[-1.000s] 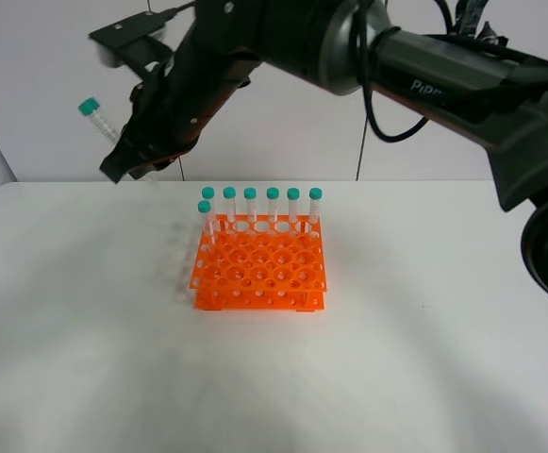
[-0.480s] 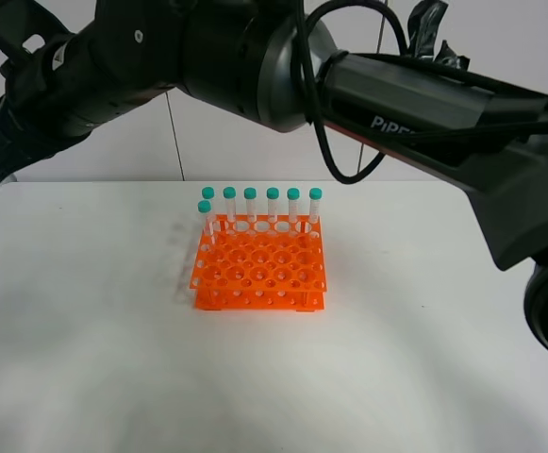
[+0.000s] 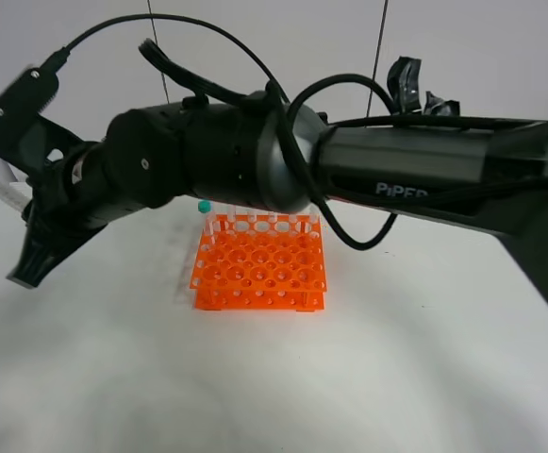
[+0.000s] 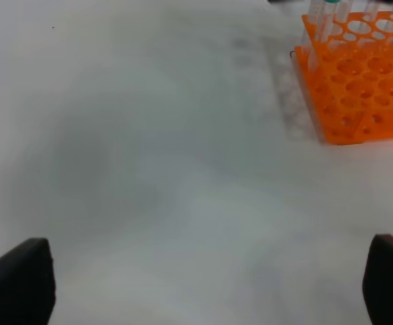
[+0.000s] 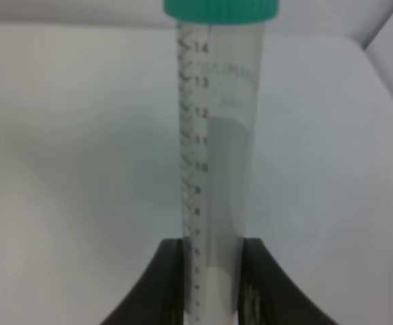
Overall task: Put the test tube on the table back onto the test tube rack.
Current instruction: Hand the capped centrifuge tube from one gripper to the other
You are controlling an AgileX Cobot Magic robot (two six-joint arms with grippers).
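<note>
Test tube [image 5: 220,169] pinched by right tool [image 5: 213,267], capped end sticking out past its tips, left tool [image 4: 203,279] spread

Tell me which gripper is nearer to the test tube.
Right. The right gripper is shut on the test tube; the left gripper hangs open above the table, with the test tube rack off to one side.

Tube row [image 3: 255,224] at 12 o'clock of bright orange plastic rack [image 3: 259,274] mostly hidden by black arm [image 3: 255,160]; clear teal-capped tube [image 5: 218,169] tip cropped.
</note>
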